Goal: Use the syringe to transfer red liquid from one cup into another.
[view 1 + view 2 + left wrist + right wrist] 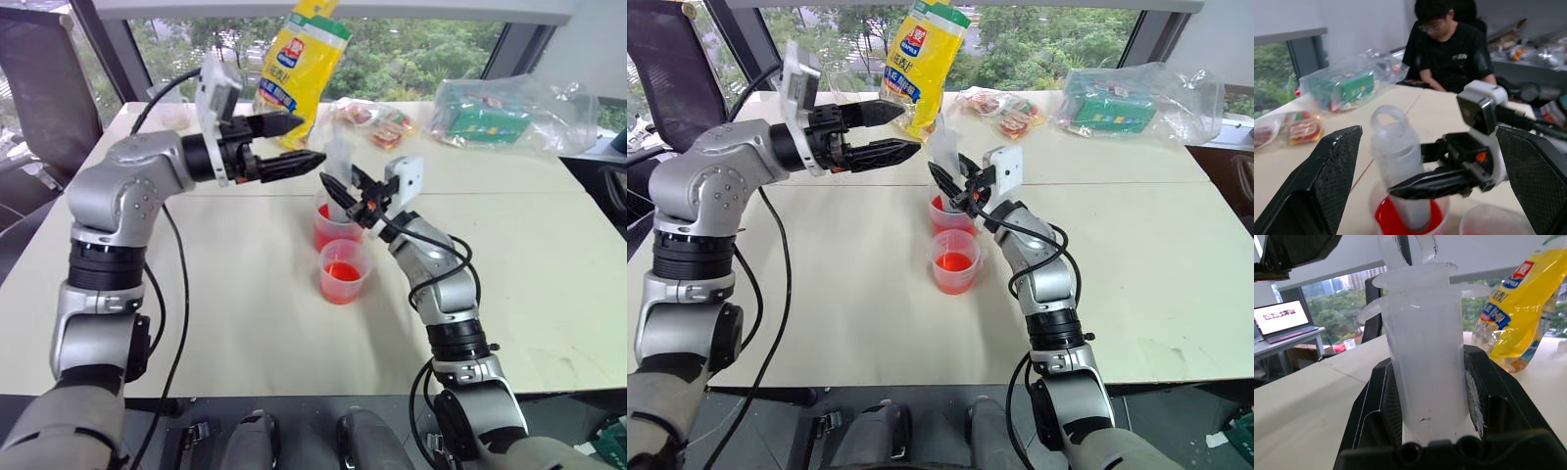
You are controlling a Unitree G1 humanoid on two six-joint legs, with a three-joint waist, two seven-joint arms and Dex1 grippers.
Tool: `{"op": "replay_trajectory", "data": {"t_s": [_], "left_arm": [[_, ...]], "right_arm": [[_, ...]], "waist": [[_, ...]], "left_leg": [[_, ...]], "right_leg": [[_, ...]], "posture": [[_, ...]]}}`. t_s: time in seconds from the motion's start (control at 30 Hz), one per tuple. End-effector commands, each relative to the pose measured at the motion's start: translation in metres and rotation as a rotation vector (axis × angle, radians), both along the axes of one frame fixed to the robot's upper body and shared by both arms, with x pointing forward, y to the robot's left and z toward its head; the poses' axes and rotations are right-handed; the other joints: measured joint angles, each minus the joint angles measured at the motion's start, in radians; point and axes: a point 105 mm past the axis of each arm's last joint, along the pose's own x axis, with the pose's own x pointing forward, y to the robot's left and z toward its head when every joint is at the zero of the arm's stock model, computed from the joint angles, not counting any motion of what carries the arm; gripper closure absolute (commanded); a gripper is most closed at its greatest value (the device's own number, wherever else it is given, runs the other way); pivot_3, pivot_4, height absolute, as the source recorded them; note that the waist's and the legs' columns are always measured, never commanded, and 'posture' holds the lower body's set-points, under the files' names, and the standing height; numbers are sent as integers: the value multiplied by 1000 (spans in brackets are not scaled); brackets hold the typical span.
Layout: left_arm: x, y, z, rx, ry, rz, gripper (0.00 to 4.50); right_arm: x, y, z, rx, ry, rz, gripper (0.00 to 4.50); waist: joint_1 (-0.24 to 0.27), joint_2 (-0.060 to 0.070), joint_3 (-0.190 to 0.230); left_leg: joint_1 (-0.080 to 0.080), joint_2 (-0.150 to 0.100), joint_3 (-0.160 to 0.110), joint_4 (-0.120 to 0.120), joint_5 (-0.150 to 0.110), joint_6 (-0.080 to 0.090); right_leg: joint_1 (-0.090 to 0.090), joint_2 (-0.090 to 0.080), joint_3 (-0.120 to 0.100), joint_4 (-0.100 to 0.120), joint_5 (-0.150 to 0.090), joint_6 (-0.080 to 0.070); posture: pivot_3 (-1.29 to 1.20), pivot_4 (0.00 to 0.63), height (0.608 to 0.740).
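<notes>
The clear syringe [339,160] stands upright with its lower end in the far cup [327,233], which holds red liquid [1385,221]. My right gripper [342,188] is shut on the syringe barrel [1425,357], just above that cup's rim. A second cup [343,274] with red liquid [954,262] sits right in front of the far one. My left gripper [312,139] is open and points across at the syringe's top from its left, not touching it. Its two fingers [1327,181] frame the syringe [1398,156] and the right gripper [1440,182] in the left wrist view.
A yellow bag [299,59] stands at the back of the table [235,294], behind the left gripper. Snack packets [382,122] and a clear bag holding a green box [500,113] lie at the back right. A person in a black shirt [1454,49] sits beyond the table.
</notes>
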Motion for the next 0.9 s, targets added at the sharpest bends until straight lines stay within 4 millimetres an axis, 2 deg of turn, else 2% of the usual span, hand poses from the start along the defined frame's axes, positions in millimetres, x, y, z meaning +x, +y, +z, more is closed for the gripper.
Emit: {"op": "replay_trajectory", "data": {"t_s": [0.03,0.53,0.63,0.87,0.9], "left_arm": [[-1,-9,5,15,-16,-31,0],[13,-28,-6,5,73,-65,0],[17,-31,-8,-8,88,-65,900],[24,-39,-1,-44,80,-66,4468],[24,-39,-1,-46,78,-68,4468]], "right_arm": [[-4,4,10,10,-54,7,3139],[-8,7,12,-12,-65,29,3139],[-9,8,12,-18,-66,31,3139],[-11,8,11,-26,-59,39,3139],[-11,9,10,-27,-57,40,3139]], "waist": [[0,0,0],[0,0,0],[0,0,0],[0,0,0],[0,0,0]], "left_leg": [[0,0,0,0,0,0],[0,0,0,0,0,-1],[0,0,0,0,0,-1],[0,0,0,0,0,-1],[0,0,0,0,0,-1]], "right_leg": [[0,0,0,0,0,0],[0,0,0,2,0,0],[0,0,0,2,0,0],[-1,0,0,2,0,0],[-1,0,0,2,0,0]], "posture": [[0,150,740],[0,150,740],[0,150,740],[0,150,740],[0,150,740]]}}
